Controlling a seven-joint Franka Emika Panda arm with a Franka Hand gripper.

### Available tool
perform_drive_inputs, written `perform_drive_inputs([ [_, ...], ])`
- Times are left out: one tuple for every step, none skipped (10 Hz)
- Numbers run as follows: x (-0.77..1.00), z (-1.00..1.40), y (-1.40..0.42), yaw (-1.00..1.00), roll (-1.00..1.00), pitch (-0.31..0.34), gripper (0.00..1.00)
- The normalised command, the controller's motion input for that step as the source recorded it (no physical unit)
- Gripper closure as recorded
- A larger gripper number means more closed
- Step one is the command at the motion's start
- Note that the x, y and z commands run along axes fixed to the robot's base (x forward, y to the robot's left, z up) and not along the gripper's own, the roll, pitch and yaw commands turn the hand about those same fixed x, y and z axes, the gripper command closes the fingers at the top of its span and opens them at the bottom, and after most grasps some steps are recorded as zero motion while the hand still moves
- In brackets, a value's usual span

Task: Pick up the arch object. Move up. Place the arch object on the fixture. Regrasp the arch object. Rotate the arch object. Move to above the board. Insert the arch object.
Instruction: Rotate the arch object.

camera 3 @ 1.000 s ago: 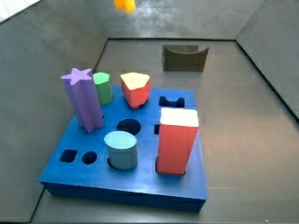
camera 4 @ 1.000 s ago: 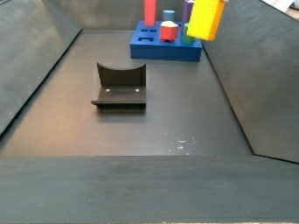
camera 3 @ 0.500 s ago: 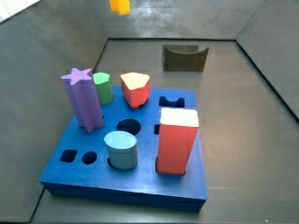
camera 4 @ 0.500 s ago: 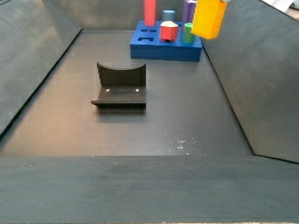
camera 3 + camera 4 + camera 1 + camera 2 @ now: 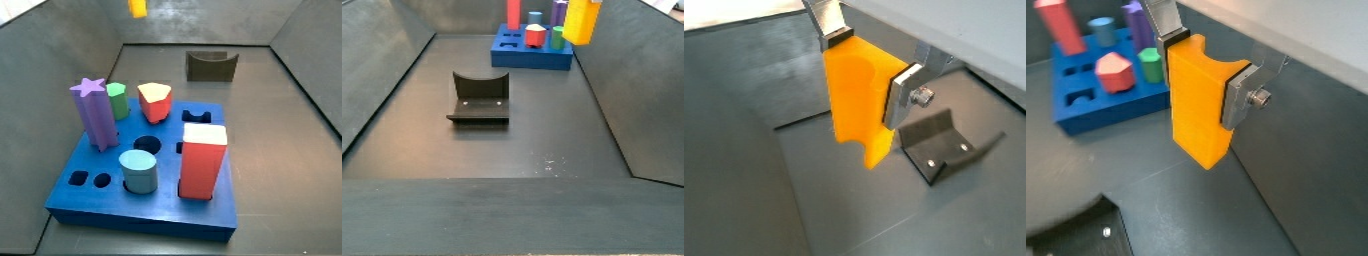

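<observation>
Arch (image 5: pixel 861 95) sat clamped between the two silver fingers (image 5: pixel 906 92) of the gripper (image 5: pixel 867 68), jaws closed on its orange sides; both wrist views showed the plates flat against it, one near the top edge, one lower on the opposite side. The piece hung long-axis down, most of its length below the pads. In a wrist view a step or notch showed at its lower end (image 5: pixel 875 155).

Held high: in a side view only a yellow-orange scrap (image 5: pixel 136 7) showed at the frame's top edge, well above the floor. The other side picture showed it yellow and orange (image 5: pixel 583 19), up at the far right, in line with the board (image 5: pixel 529 55) behind it.

Fixture (image 5: pixel 210 66) stood near the middle of the bin in that view, empty, well apart from the board (image 5: pixel 147 205). A wrist view showed it below and beside the hanging arch (image 5: pixel 942 147), not touching.

Judgement: lift looked done; placing on the fixture would come next.

Risks:
- Grip sat toward the upper end, so a knock on the low end against the fixture wall could pivot the piece in the pads.
- Descent off-centre from the notch would land it on the rim, and it could topple on release.
- Bin walls (image 5: pixel 616 90) were close on the right; a wide swing might clip one.
</observation>
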Motion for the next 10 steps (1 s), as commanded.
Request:
perform_drive_inputs([
  [-0.01, 0.01, 0.01, -1.00, -0.03, 0.032, 1.00],
  [0.00, 0.01, 0.01, -1.00, -0.04, 0.034, 1.00],
  [0.00, 0.01, 0.01, -1.00, -0.04, 0.036, 1.00],
  [0.00, 0.01, 0.01, -1.00, -0.04, 0.038, 1.00],
  [0.00, 0.01, 0.01, -1.00, -0.04, 0.041, 1.00],
  [0.00, 0.01, 0.01, -1.00, -0.05, 0.044, 1.00],
  [0.00, 0.01, 0.01, -1.00, -0.05, 0.048, 1.00],
  [0.00, 0.01, 0.01, -1.00, -0.05, 0.052, 1.00],
  [0.00, 0.01, 0.01, -1.00, -0.06, 0.057, 1.00],
  [0.00, 0.01, 0.01, -1.00, -0.07, 0.063, 1.00],
])
